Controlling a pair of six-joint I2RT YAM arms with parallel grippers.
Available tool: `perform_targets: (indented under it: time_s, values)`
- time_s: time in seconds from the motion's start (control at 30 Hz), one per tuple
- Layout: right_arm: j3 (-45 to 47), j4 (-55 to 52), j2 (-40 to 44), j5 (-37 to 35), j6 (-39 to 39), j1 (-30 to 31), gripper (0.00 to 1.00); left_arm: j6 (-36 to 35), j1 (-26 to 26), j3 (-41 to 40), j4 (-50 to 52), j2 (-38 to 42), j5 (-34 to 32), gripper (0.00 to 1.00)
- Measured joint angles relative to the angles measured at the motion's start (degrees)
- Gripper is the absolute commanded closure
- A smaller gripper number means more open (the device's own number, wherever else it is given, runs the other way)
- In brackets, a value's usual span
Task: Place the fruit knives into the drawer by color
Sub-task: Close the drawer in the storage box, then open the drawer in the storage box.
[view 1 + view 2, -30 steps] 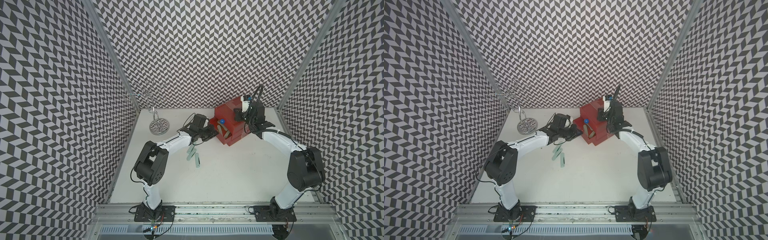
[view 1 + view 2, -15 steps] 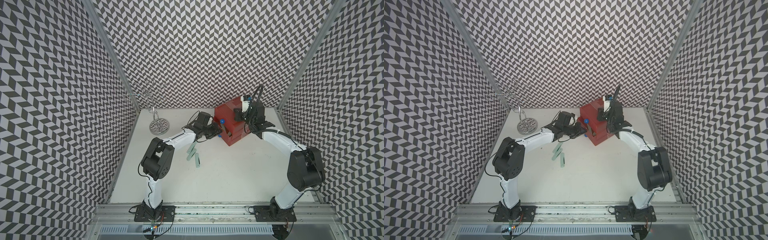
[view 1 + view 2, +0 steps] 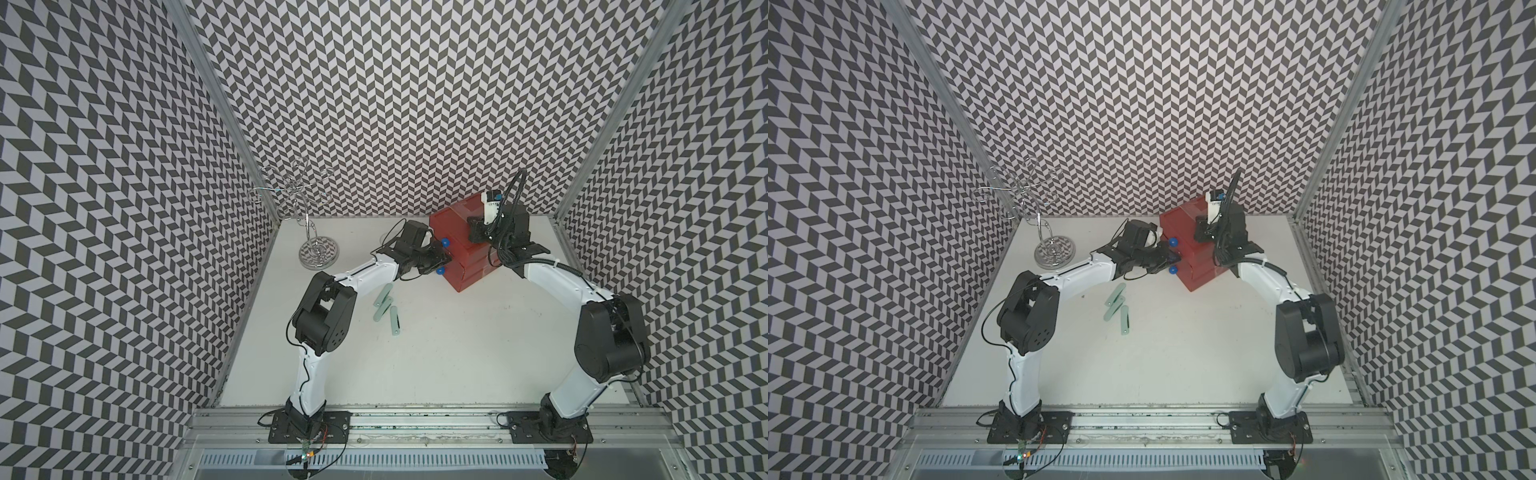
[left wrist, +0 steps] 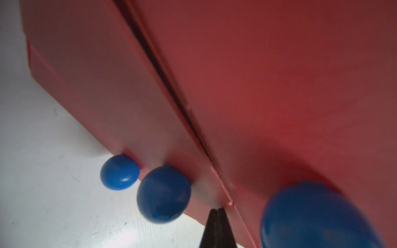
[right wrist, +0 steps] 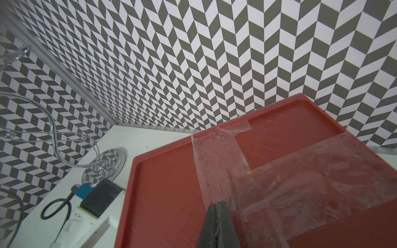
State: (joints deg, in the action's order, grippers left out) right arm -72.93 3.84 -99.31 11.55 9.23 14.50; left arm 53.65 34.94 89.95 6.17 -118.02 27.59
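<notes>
The red drawer [image 3: 465, 249] [image 3: 1187, 232] stands at the back of the table with its blue knobs [image 3: 445, 241] facing left. My left gripper [image 3: 444, 259] [image 4: 217, 209] is shut, its tips against the red front between two knobs [image 4: 164, 193]. My right gripper [image 3: 473, 235] [image 5: 217, 203] is shut and rests on the taped top of the drawer [image 5: 171, 193]. Three pale mint fruit knives [image 3: 383, 311] [image 3: 1115, 307] lie loose on the table left of the drawer, near my left forearm. Other knives are out of view.
A chrome wire stand with a round base [image 3: 319, 253] [image 3: 1055, 253] [image 5: 103, 169] is at the back left. Chevron-patterned walls close in the table on three sides. A metal rail [image 3: 415, 419] runs along the front edge.
The left arm reached toward the drawer box and pushed an open drawer in; its front now sits closed. The right arm and the mint knives have not moved.
</notes>
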Motion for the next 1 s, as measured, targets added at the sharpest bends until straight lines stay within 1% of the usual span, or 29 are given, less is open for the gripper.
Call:
perform_targets:
  time_s: [0.37, 0.5, 0.53, 0.77, 0.83, 0.87, 1.0]
  values:
    - [0.0, 0.0, 0.0, 0.0, 0.0, 0.0, 1.00, 0.2, 0.0, 0.0, 0.0, -0.5, 0.2, 1.00]
    - [0.0, 0.0, 0.0, 0.0, 0.0, 0.0, 1.00, 0.0, 0.2, -2.4, -0.3, 1.6, -0.7, 1.00]
    - [0.0, 0.0, 0.0, 0.0, 0.0, 0.0, 1.00, 0.0, 0.2, -3.5, -0.3, 2.7, -1.1, 0.99]
    - [0.0, 0.0, 0.0, 0.0, 0.0, 0.0, 1.00, 0.0, 0.3, -11.7, -3.5, 11.5, -3.5, 0.79]
    - [0.0, 0.0, 0.0, 0.0, 0.0, 0.0, 1.00, 0.2, 0.3, -14.6, -5.8, 13.6, -4.0, 0.74]
    - [0.0, 0.0, 0.0, 0.0, 0.0, 0.0, 1.00, 0.3, 0.3, -16.1, -7.1, 14.3, -4.0, 0.73]
    - [0.0, 0.0, 0.0, 0.0, 0.0, 0.0, 1.00, 2.4, 0.0, -23.3, -14.0, 15.6, -3.7, 0.58]
